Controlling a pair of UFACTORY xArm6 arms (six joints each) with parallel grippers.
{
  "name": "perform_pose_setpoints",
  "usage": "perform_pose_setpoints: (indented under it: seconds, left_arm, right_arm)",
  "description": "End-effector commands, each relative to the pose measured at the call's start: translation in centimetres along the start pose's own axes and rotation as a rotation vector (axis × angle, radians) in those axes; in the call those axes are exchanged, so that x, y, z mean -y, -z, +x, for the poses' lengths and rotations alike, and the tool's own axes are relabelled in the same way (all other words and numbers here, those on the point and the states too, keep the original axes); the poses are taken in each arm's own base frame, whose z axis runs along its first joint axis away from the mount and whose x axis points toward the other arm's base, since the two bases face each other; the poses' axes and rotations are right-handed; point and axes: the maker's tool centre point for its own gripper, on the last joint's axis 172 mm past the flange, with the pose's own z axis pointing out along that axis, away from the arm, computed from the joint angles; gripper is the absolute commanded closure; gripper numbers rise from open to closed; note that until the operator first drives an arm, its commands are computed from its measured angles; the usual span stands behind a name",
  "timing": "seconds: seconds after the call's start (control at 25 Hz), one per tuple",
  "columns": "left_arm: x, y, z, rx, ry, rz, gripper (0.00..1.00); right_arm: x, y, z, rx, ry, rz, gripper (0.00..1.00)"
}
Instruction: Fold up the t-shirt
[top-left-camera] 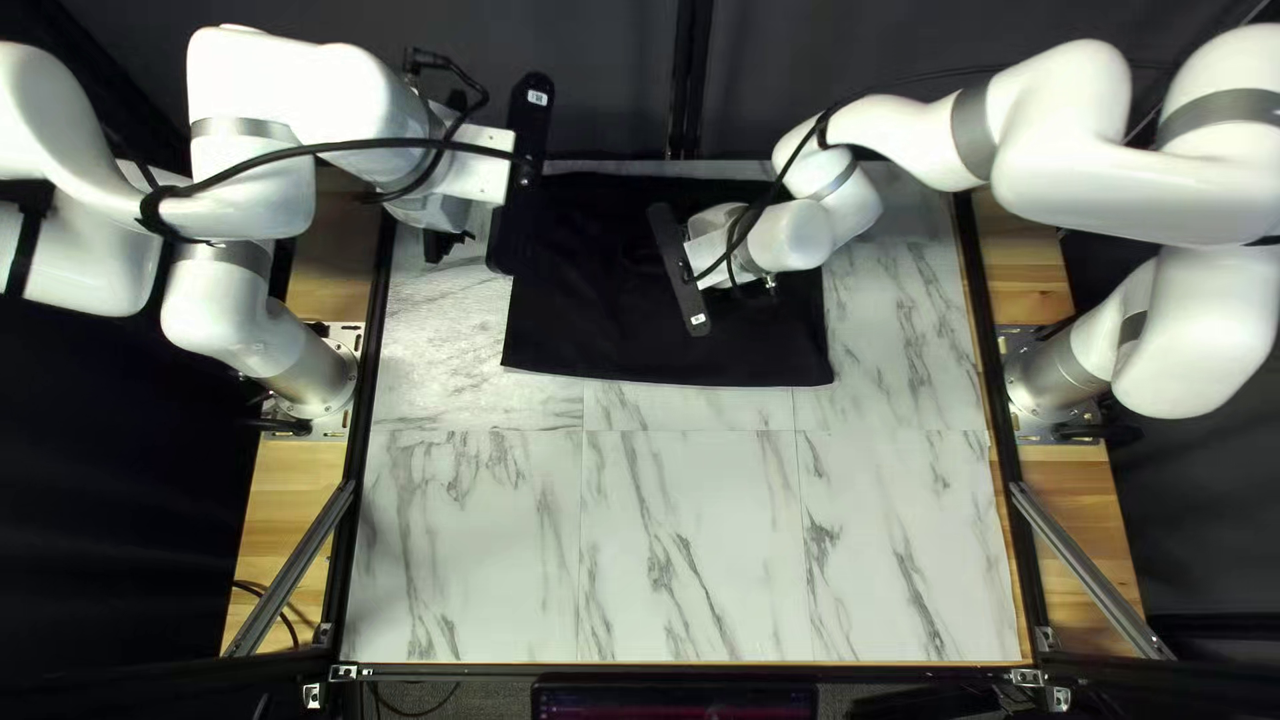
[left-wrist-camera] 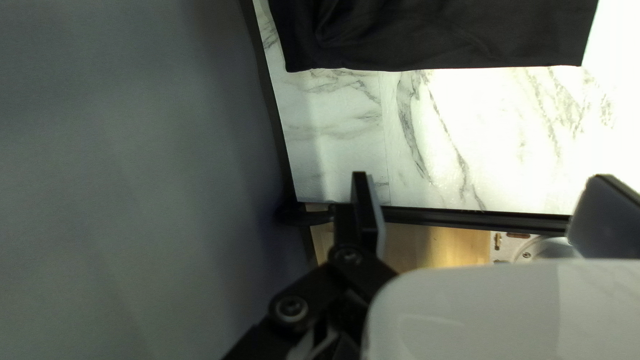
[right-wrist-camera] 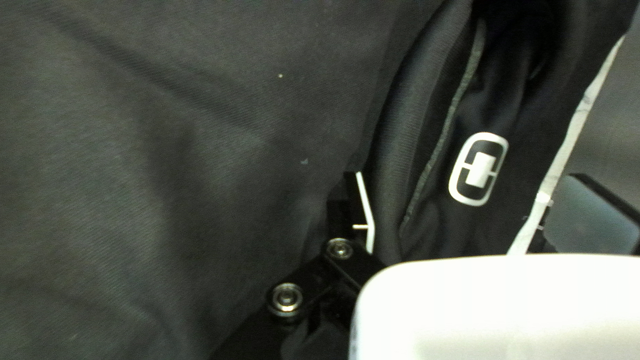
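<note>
Since folding wants cloth spread wide, the surface (top-left-camera: 667, 547) comes first: pale, marbled, a broad ground for the whole job.

Left arm (top-left-camera: 254, 80): white, jointed, reaching in from its side, its end raised beside the shirt; presumably parked to keep that flank free.

Right arm (top-left-camera: 1087, 140): its match, extended over the cloth, its end low above the right half; judged the working arm of the pair.

Shirt (top-left-camera: 587, 320): black, one, lying on the far half of the surface, between the arm bases. Laid nearly flat, its long edge fairly straight toward the near side, so that a fold could run true. Sleeves cannot be made out; folding stage therefore uncertain, likely early or partway.

Left tool (left-wrist-camera: 481, 178): fingers spread wide, nothing held, well apart from the shirt, which lies ahead of it. Probably held off until a second grip is needed.

Right tool (right-wrist-camera: 467, 177): fingers likewise widely parted, no cloth clasped. Placed close over the neck end, apparently to choose a grip or smooth the fabric; whether it presses on the cloth cannot be told.

Collar (right-wrist-camera: 407, 120): curved band, next to one finger of the right tool; thicker than the body, so apt to bunch.

Badge (right-wrist-camera: 480, 170): small, pale-outlined, inside the neck; a useful mark for centring.
</note>
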Motion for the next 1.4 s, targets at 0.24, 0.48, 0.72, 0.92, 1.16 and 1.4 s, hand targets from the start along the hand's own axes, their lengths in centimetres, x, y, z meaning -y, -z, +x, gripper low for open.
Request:
perform_pose_setpoints:
  seconds: [0.24,0.48,0.72,0.92,1.16,1.4]
  left_arm:
    - [0.0,0.0,0.0,0.000,0.000,0.000,0.00]
    - [0.0,0.0,0.0,0.000,0.000,0.000,0.00]
    - [0.0,0.0,0.0,0.000,0.000,0.000,0.00]
    - [0.0,0.0,0.0,0.000,0.000,0.000,0.00]
    - [0.0,0.0,0.0,0.000,0.000,0.000,0.00]
    - [0.0,0.0,0.0,0.000,0.000,0.000,0.00]
  right_arm:
    - [-3.7,-0.4,-2.3,0.036,-0.009,-0.022,0.00]
    - [-6.8,-0.1,-3.1,0.043,-0.009,-0.044,0.00]
    - [-9.4,0.7,-4.4,0.057,-0.017,-0.070,0.00]
    - [-8.0,2.8,-2.6,0.056,-0.019,-0.102,0.00]
    - [-4.6,2.1,2.6,0.024,0.013,-0.108,0.00]
    - [-3.5,-0.7,5.0,0.007,0.049,-0.083,0.00]
